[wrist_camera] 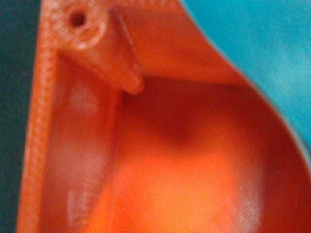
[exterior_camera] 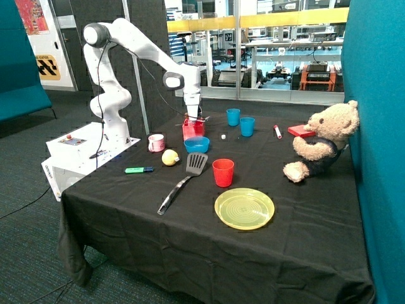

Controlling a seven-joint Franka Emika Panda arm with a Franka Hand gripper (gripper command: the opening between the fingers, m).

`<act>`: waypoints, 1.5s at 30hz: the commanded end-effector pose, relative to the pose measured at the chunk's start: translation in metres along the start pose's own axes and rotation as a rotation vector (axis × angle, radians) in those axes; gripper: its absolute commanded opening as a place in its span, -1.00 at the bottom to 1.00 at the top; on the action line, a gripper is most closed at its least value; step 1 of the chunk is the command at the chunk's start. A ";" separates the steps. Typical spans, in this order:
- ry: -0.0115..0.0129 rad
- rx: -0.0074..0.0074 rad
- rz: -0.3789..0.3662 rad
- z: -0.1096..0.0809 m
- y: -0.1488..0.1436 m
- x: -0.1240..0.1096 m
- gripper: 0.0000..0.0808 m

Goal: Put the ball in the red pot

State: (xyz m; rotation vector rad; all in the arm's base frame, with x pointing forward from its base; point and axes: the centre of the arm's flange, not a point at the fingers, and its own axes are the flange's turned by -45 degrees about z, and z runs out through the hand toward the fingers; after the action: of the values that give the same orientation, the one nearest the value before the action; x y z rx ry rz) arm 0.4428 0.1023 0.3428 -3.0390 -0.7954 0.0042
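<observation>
On tabletop [exterior_camera: 126,209], near to far: yellow plate [exterior_camera: 244,208], spatula [exterior_camera: 183,180], red cup [exterior_camera: 223,172], ball [exterior_camera: 169,157] — untouched, beside pink mug [exterior_camera: 155,142]; blue bowl [exterior_camera: 196,144]; red pot [exterior_camera: 193,129], empty inside, gripper [exterior_camera: 193,118] down at its rim — jaws' state indeterminable. Advisable: lift clear of pot, descend squarely over ball. No legible writing.

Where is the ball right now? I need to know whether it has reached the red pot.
In the outside view the ball lies on the black tablecloth, between the pink-and-white mug and the spatula, not in the red pot, where the pincer is.
</observation>
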 end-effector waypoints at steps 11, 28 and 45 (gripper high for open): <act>0.0025 -0.0009 0.004 0.000 -0.004 0.001 -1.00; 0.0025 -0.0009 0.009 0.002 -0.001 -0.002 -1.00; 0.0025 -0.0009 0.001 -0.002 -0.002 -0.004 -1.00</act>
State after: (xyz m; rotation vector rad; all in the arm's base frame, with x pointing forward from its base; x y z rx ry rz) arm 0.4408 0.1024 0.3420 -3.0432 -0.7822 0.0035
